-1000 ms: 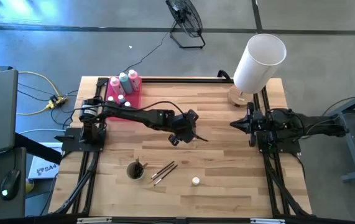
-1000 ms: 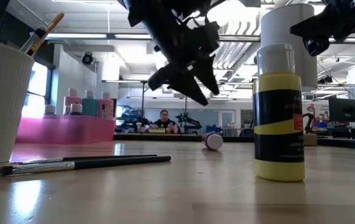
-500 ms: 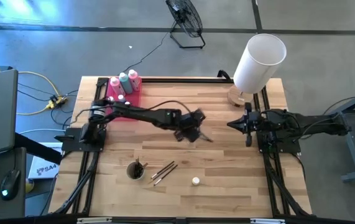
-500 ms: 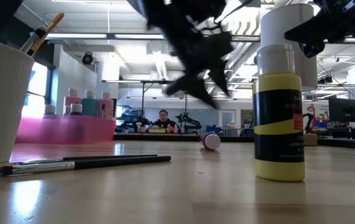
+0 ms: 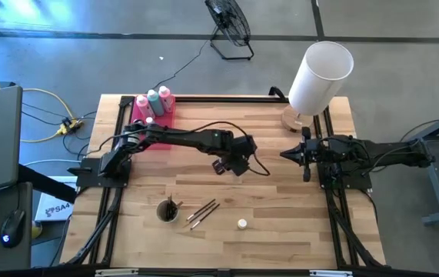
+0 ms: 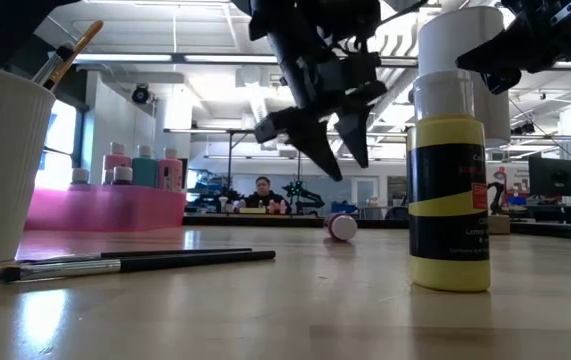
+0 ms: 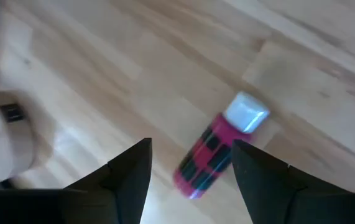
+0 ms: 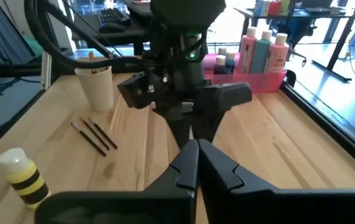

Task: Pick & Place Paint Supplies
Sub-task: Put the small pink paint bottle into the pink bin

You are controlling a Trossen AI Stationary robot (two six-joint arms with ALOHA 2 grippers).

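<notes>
Pink bottle (image 7: 217, 151) lies mid-table, well clear of edges

Bottles (image 5: 152, 101) in tray (image 5: 165, 123), far-left; cup (image 5: 167, 210) left of brushes (image 5: 202, 211), prob.

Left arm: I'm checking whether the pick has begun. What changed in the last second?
The left hand swung toward the right side of the table and now hangs open above the lying pink bottle, not gripping it. That bottle, the brushes, and the yellow bottle stayed put; the shut right hand dipped slightly.
</notes>
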